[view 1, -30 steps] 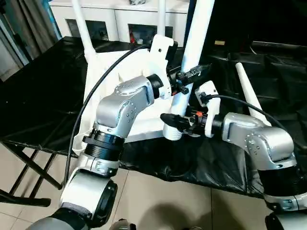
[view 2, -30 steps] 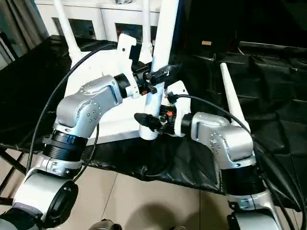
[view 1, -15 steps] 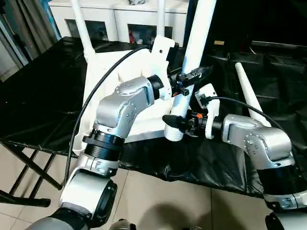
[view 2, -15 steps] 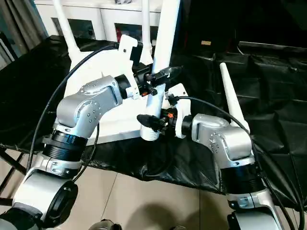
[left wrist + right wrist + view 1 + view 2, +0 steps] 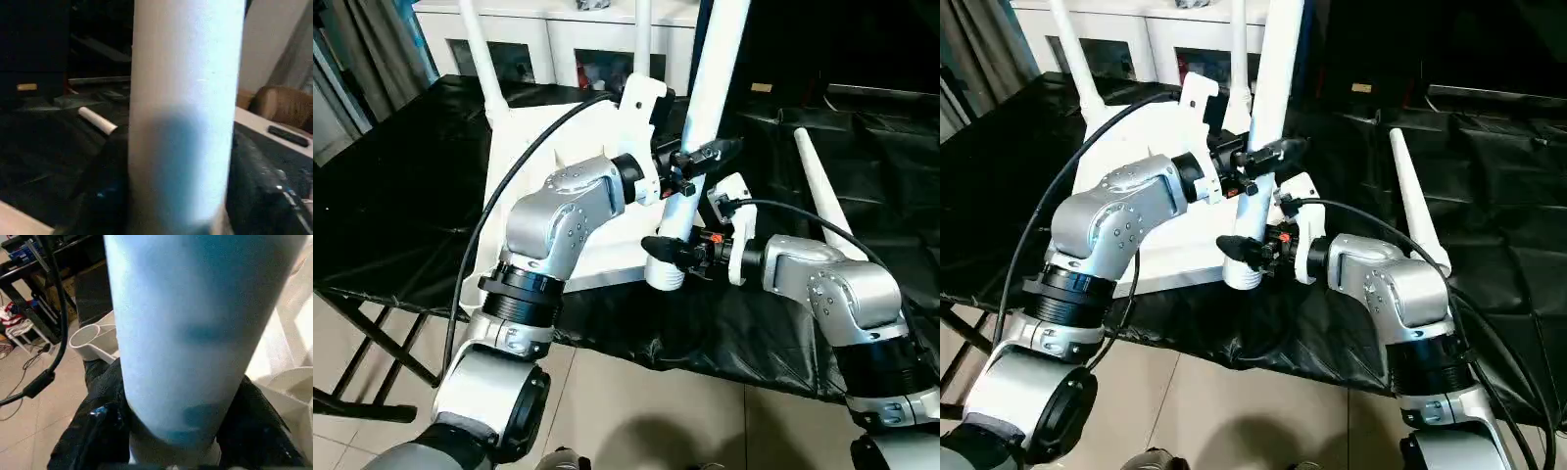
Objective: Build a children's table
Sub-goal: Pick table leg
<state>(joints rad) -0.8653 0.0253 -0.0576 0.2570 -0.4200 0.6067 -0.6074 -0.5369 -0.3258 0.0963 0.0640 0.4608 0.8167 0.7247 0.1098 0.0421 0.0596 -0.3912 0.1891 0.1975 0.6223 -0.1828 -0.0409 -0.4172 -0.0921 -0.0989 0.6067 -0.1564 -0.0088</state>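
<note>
The white plastic rectangular tabletop lies underside up on the large black-covered work table. A long white cylindrical leg is held upright in the air, its threaded lower end out of the tabletop's near corner socket, at the work table's front edge.

The left gripper sits partway up this leg, its two black fingers on either side of the shaft, pinching it between partly spread jaws. The right gripper is lower, just above the threaded end, its black fingers likewise closed around the leg.

Two more white legs rise from the far corners. A fourth white leg lies flat on the black cover, well apart to the right.
</note>
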